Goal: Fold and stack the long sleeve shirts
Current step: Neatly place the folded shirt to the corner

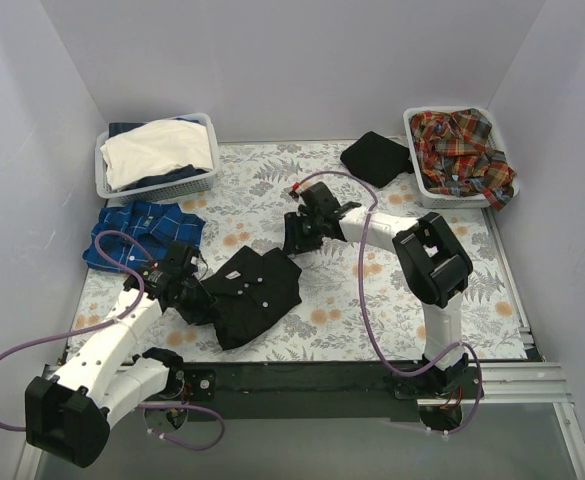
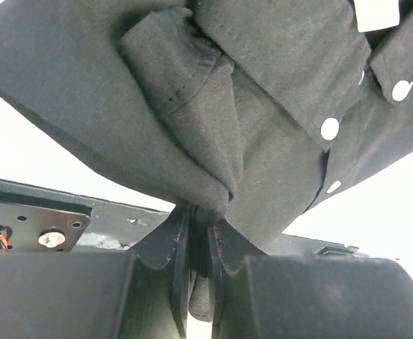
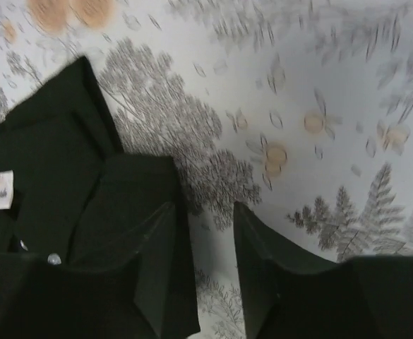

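Inside left end effector (image 2: 198, 244) sits black shirt (image 2: 262, 113).

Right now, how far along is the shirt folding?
Done: blue checked shirt looks folded at left. In hand: black shirt partly folded, left claw shut on its edge, right claw open beside it. Left: plaid shirts heaped in the right basket; nothing stacked yet.

A folded black shirt (image 1: 257, 292) lies buttons up, a folded blue-checked shirt (image 1: 142, 235) just to its left, and heaped red-orange plaid shirts (image 1: 462, 148) far behind to its right.
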